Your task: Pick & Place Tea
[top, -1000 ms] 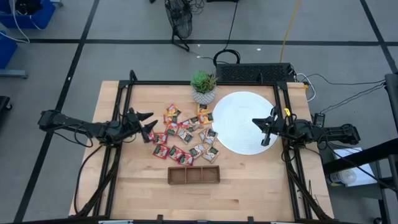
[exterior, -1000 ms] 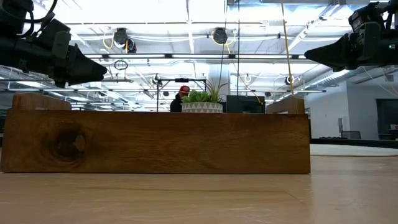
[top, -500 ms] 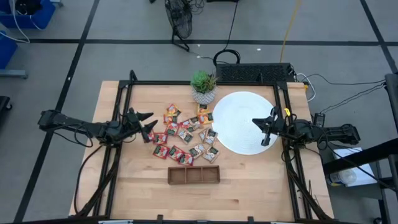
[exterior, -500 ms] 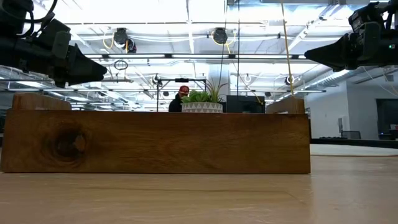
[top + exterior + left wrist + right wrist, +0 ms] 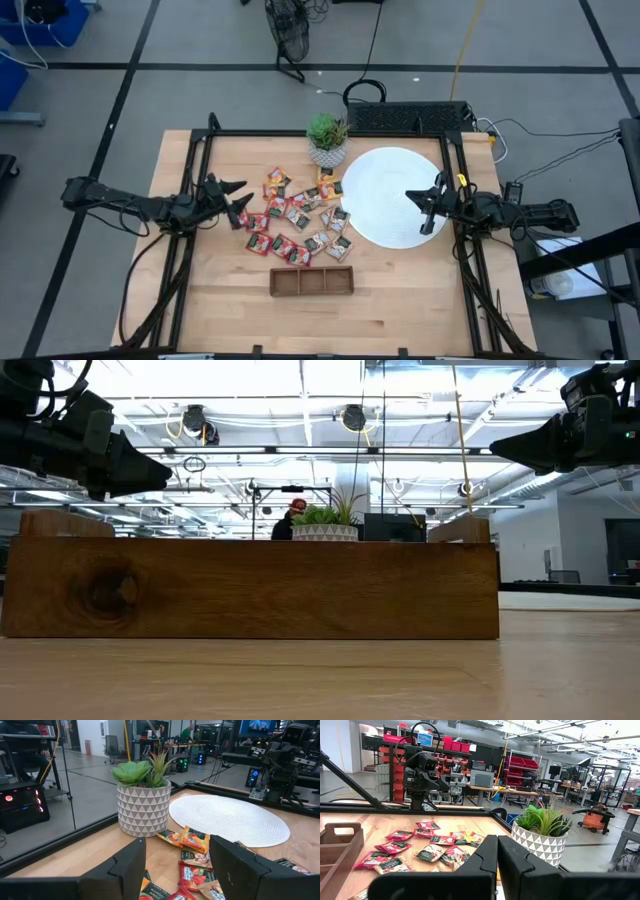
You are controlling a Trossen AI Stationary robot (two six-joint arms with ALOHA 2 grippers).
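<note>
Stillness since a second ago: from above, the left gripper [image 5: 238, 200] hangs with jaws apart and empty at nine o'clock of the tea sachets [image 5: 298, 220], so no pick has begun. The right wrist view shows the right gripper [image 5: 497, 852] pressed shut, holding nothing.

You see the tea sachets [image 5: 297, 219] scattered mid-tabletop, between the potted plant [image 5: 326, 140] near the far edge and the wooden tray [image 5: 311, 282] toward the near edge. The white disc [image 5: 390, 190] lies beside them. Left gripper [image 5: 240, 202] sits open at the pile's left edge; right gripper [image 5: 418, 210] hangs over the disc.
</note>
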